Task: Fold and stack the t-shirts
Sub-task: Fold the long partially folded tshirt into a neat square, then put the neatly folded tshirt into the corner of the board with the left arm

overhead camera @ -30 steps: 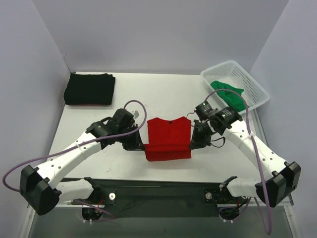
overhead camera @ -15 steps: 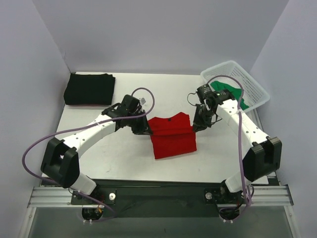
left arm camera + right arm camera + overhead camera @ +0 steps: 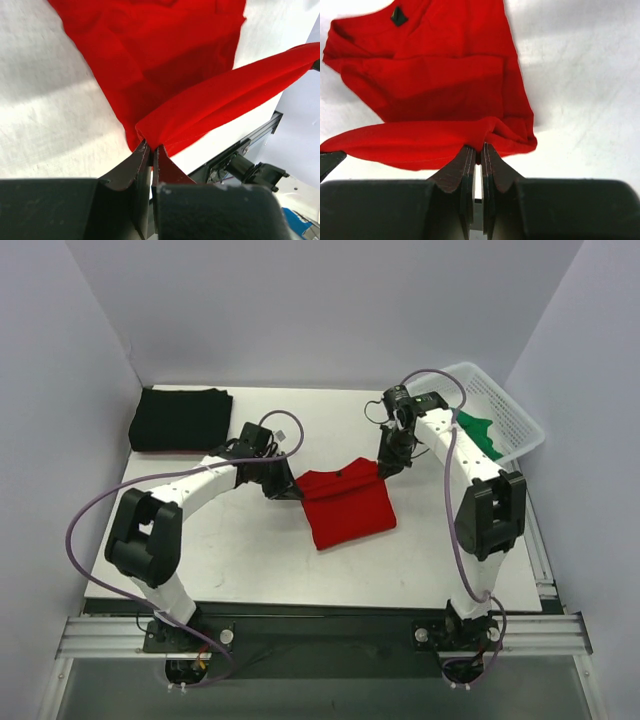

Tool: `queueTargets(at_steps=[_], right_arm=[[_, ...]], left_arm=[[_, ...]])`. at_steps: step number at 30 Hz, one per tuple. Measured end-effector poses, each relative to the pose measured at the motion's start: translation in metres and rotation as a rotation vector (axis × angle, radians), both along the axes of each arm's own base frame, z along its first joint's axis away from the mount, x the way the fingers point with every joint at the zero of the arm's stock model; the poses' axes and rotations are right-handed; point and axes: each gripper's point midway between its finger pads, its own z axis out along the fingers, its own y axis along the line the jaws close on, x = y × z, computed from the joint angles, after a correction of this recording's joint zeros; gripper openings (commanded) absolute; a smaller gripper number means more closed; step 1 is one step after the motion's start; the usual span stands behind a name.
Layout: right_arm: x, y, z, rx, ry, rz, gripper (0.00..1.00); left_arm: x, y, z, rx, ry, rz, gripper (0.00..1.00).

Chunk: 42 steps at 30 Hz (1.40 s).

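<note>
A folded bright red t-shirt lies mid-table, its far edge lifted between both grippers. My left gripper is shut on the shirt's far left corner. My right gripper is shut on its far right corner. The near part of the red cloth still rests on the table. A folded black t-shirt lies at the far left corner of the table. A green t-shirt lies inside the white mesh basket.
The white mesh basket stands at the far right, close behind my right arm. White walls close the table on the left, back and right. The metal rail with both arm bases runs along the near edge.
Both grippers have carried the red shirt's edge from its near side over to the far side, and the shirt has shifted slightly right and turned.
</note>
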Motion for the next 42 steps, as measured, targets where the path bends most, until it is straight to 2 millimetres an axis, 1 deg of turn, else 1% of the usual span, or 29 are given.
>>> queueTargets(at_steps=[3,7,13,14,15,16,17,18,19,20,21,23,25,27,30,31,33,35,37,39,41,42], right_arm=[[0.013,0.002,-0.013,-0.007,0.022,0.002,0.0],[0.031,0.006,-0.025,-0.002,0.033,0.007,0.0],[0.056,0.011,-0.031,0.015,0.021,0.002,0.0],[0.061,0.012,-0.031,0.019,0.015,0.001,0.04],[0.066,0.013,-0.032,0.023,0.011,0.001,0.15],[0.072,0.015,-0.033,0.028,0.008,0.001,0.3],[0.08,0.016,-0.033,0.035,0.001,0.0,0.5],[0.091,0.018,-0.035,0.039,-0.017,0.002,0.56],[0.1,0.019,-0.038,0.042,-0.03,0.007,0.59],[0.107,0.019,-0.04,0.045,-0.038,0.014,0.64],[0.115,0.02,-0.045,0.05,-0.046,0.016,0.64],[0.118,0.019,-0.05,0.052,-0.044,0.024,0.65],[0.117,0.016,-0.053,0.048,-0.04,0.031,0.65],[0.109,0.012,-0.053,0.044,-0.037,0.038,0.65],[0.086,0.006,-0.052,0.038,-0.019,0.051,0.64],[0.075,0.004,-0.05,0.038,-0.009,0.055,0.64],[0.057,0.003,-0.042,0.043,-0.008,0.063,0.63],[0.042,0.005,-0.032,0.053,-0.017,0.077,0.63],[0.031,0.014,-0.021,0.063,-0.047,0.106,0.63],[0.019,0.029,-0.014,0.071,-0.065,0.147,0.63],[0.004,0.048,-0.013,0.077,-0.067,0.197,0.63],[-0.004,0.057,-0.016,0.077,-0.06,0.219,0.63]], left_arm=[[0.012,0.002,-0.012,-0.002,0.023,0.013,0.0],[0.024,0.006,-0.019,-0.011,0.034,0.03,0.0],[0.046,0.008,-0.025,-0.031,0.028,0.053,0.0],[0.051,0.008,-0.028,-0.032,0.029,0.058,0.09],[0.056,0.008,-0.03,-0.031,0.03,0.064,0.23],[0.061,0.008,-0.032,-0.029,0.028,0.067,0.39],[0.067,0.009,-0.034,-0.025,0.023,0.072,0.49],[0.073,0.011,-0.037,-0.019,0.024,0.087,0.61],[0.078,0.014,-0.039,-0.012,0.021,0.097,0.66],[0.083,0.017,-0.041,-0.003,0.019,0.115,0.73],[0.088,0.022,-0.042,0.007,0.011,0.132,0.76],[0.093,0.029,-0.044,0.027,0.003,0.159,0.79],[0.097,0.034,-0.046,0.038,-0.015,0.177,0.8],[0.092,0.037,-0.048,0.042,-0.033,0.185,0.8],[0.069,0.043,-0.05,0.037,-0.029,0.192,0.8],[0.061,0.045,-0.05,0.03,-0.031,0.194,0.8],[0.049,0.046,-0.049,0.011,-0.044,0.199,0.8],[0.039,0.048,-0.05,-0.01,-0.052,0.208,0.8],[0.032,0.048,-0.053,-0.035,-0.055,0.214,0.8],[0.029,0.046,-0.055,-0.055,-0.059,0.219,0.8],[0.025,0.044,-0.057,-0.076,-0.059,0.223,0.8],[0.024,0.043,-0.058,-0.086,-0.059,0.224,0.8]])
